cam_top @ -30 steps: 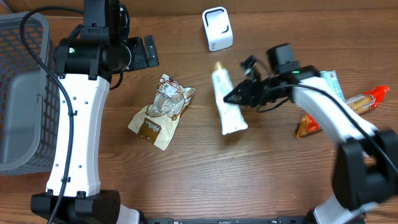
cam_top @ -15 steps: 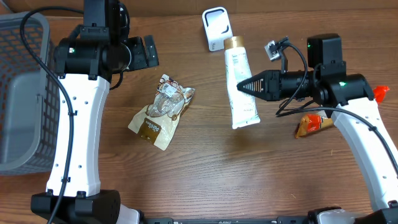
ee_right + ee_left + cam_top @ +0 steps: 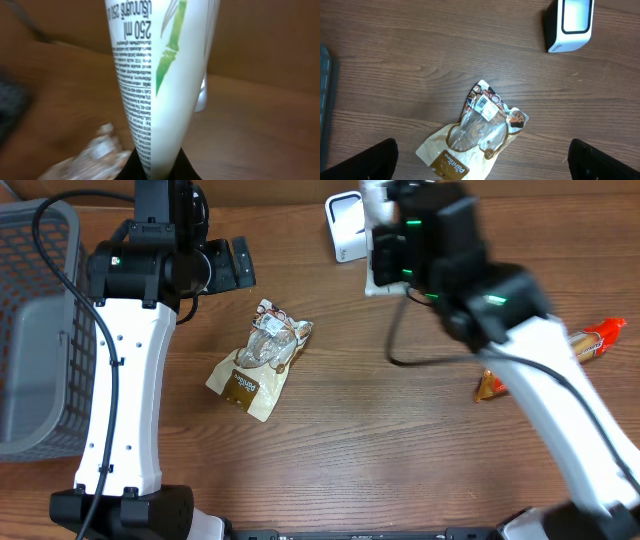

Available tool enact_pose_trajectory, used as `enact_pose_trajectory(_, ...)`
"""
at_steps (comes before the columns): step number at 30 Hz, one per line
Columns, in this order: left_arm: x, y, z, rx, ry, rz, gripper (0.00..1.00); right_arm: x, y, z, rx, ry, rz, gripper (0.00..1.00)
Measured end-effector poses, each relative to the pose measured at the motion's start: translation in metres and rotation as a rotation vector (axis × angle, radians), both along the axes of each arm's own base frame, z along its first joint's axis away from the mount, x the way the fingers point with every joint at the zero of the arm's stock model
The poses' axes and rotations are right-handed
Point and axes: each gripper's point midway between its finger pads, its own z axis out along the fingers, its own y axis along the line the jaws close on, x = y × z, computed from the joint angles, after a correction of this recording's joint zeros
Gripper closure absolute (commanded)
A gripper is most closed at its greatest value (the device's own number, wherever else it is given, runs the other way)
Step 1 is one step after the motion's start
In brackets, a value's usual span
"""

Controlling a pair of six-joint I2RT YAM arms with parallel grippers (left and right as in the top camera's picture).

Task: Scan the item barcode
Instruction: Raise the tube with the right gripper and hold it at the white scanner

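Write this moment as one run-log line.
right end effector: shut on tube | tube: lifted, near scanner | left end effector: open, empty | snack bag: on table

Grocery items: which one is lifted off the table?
The white tube with green bamboo print, clamped in the right gripper; the brown snack bag and orange wrapper lie flat.

Basket (image 3: 30,330) far L, snack bag (image 3: 258,360) mid-table, scanner (image 3: 345,230) behind it (offset R), wrappers (image 3: 598,337) far R.

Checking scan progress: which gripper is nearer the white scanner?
Right. The right gripper, shut on the tube, is close beside the scanner; the left gripper hangs open farther off, near the snack bag.
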Motion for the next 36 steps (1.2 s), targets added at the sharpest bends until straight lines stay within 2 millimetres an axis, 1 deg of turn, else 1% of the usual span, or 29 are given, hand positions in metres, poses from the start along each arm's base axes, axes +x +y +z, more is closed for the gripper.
enact_pose_trajectory(1, 0.0, 0.0, 0.0, 0.0, 0.0, 0.0, 0.01, 0.013, 0.001, -0.01, -0.056, -0.021, -0.028, 0.96)
enact_pose_trajectory(2, 0.0, 0.0, 0.0, 0.0, 0.0, 0.0, 0.0, 0.033, -0.002, -0.027, -0.141, -0.046, -0.067, 0.96)
enact_pose_trajectory(3, 0.0, 0.0, 0.0, 0.0, 0.0, 0.0, 0.0, 0.039, -0.003, -0.035, -0.174, -0.048, -0.079, 0.96)
enact_pose_trajectory(7, 0.0, 0.0, 0.0, 0.0, 0.0, 0.0, 0.0, 0.088, -0.011, -0.084, -0.428, -0.106, -0.129, 0.96)
enact_pose_trajectory(10, 0.0, 0.0, 0.0, 0.0, 0.0, 0.0, 0.0, 0.112, -0.015, -0.106, -0.574, -0.149, -0.138, 0.96)
enact_pose_trajectory(13, 0.0, 0.0, 0.0, 0.0, 0.0, 0.0, 0.0, 0.13, -0.014, -0.117, -0.691, -0.202, -0.124, 0.96)
enact_pose_trajectory(17, 0.0, 0.0, 0.0, 0.0, 0.0, 0.0, 0.01, 0.144, -0.011, -0.126, -0.795, -0.248, -0.101, 0.96)
enact_pose_trajectory(22, 0.0, 0.0, 0.0, 0.0, 0.0, 0.0, 0.0, 0.156, -0.007, -0.147, -0.886, -0.267, -0.074, 0.96)
enact_pose_trajectory(27, 0.0, 0.0, 0.0, 0.0, 0.0, 0.0, 0.0, 0.166, -0.003, -0.18, -0.969, -0.262, -0.031, 0.96)
enact_pose_trajectory(31, 0.0, 0.0, 0.0, 0.0, 0.0, 0.0, 0.01, 0.168, -0.002, -0.207, -1.039, -0.234, 0.017, 0.96)
enact_pose_trajectory(33, 0.0, 0.0, 0.0, 0.0, 0.0, 0.0, 0.0, 0.17, -0.003, -0.213, -1.054, -0.232, 0.024, 0.96)
enact_pose_trajectory(36, 0.0, 0.0, 0.0, 0.0, 0.0, 0.0, 0.0, 0.174, -0.009, -0.216, -1.064, -0.233, 0.014, 0.96)
